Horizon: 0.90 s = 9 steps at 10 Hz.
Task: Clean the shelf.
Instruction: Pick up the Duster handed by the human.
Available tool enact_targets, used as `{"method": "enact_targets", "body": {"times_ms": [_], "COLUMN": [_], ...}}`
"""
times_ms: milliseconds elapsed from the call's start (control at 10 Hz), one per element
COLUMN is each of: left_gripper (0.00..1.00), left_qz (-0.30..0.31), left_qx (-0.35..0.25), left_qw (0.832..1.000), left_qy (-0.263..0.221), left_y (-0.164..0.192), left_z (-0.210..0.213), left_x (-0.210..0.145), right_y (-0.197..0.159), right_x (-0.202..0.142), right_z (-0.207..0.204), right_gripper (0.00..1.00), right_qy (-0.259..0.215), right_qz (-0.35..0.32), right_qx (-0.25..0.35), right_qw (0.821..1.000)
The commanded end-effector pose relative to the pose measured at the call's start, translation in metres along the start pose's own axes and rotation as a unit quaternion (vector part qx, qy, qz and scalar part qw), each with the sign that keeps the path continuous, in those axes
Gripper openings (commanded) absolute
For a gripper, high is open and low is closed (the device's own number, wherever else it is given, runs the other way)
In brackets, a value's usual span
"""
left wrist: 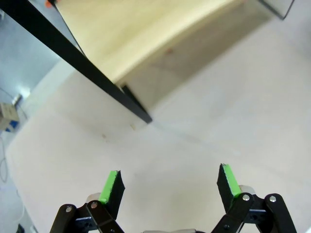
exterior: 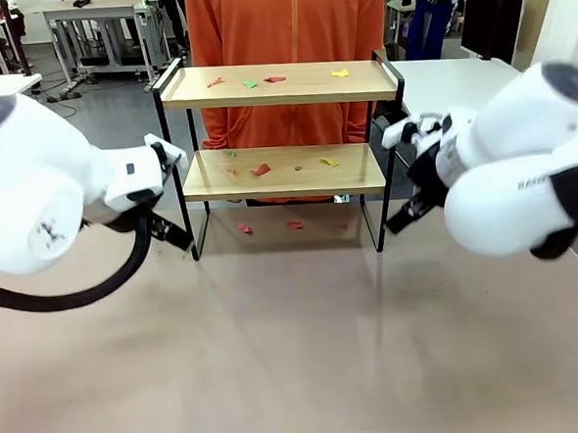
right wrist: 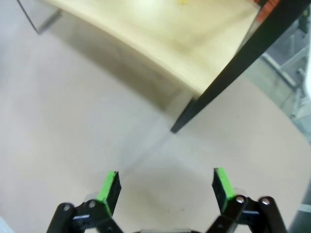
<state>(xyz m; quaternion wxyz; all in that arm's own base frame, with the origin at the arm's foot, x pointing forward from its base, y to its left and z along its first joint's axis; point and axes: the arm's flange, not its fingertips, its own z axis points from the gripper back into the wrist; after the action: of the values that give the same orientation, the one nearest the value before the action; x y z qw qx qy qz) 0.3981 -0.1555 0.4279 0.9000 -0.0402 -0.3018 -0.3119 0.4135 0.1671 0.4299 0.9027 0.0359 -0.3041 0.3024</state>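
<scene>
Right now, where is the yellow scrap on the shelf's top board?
In the front view, the yellow scrap lies toward the right end of the top board of the shelf, right of a red scrap and short of the right side rail.

Shelf of pale smooth matt wood, its frame thin black metal, table matt and smooth, my left arm and right arm shelled in glossy white plastic, my left gripper black with matt green pads, person's top orange cloth.
</scene>
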Motion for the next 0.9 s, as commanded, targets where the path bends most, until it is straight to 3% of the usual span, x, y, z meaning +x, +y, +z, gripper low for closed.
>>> {"method": "enact_targets", "body": {"times_ms": [0, 200, 300, 400, 600, 800], "left_gripper": [1.00, 1.00, 1.00, 1.00, 1.00, 1.00], "left_qz": [-0.022, -0.089, -0.126, -0.168, -0.190, -0.231], "left_qx": [-0.043, -0.118, -0.178, -0.241, -0.305, -0.321], "left_qw": [0.999, 0.989, 0.976, 0.955, 0.927, 0.902], "left_qy": [-0.007, -0.014, -0.025, -0.050, -0.109, -0.174], "left_y": [0.041, 0.073, 0.092, 0.118, 0.160, 0.180], "left_z": [0.048, 0.072, 0.078, 0.078, 0.066, 0.055], "left_x": [0.014, 0.020, 0.021, 0.021, 0.011, -0.009], "right_y": [-0.049, -0.091, -0.114, -0.142, -0.180, -0.208], "right_x": [0.026, 0.025, 0.020, 0.012, -0.006, -0.029], "right_z": [0.040, 0.059, 0.064, 0.064, 0.047, 0.020], "right_gripper": [1.00, 1.00, 1.00, 1.00, 1.00, 1.00], "right_qy": [-0.015, -0.037, -0.058, -0.088, -0.160, -0.224], "right_qz": [-0.007, 0.006, -0.002, 0.060, 0.174, 0.216], "right_qx": [0.057, 0.105, 0.123, 0.161, 0.210, 0.260], "right_qw": [0.998, 0.994, 0.991, 0.981, 0.949, 0.914]}}
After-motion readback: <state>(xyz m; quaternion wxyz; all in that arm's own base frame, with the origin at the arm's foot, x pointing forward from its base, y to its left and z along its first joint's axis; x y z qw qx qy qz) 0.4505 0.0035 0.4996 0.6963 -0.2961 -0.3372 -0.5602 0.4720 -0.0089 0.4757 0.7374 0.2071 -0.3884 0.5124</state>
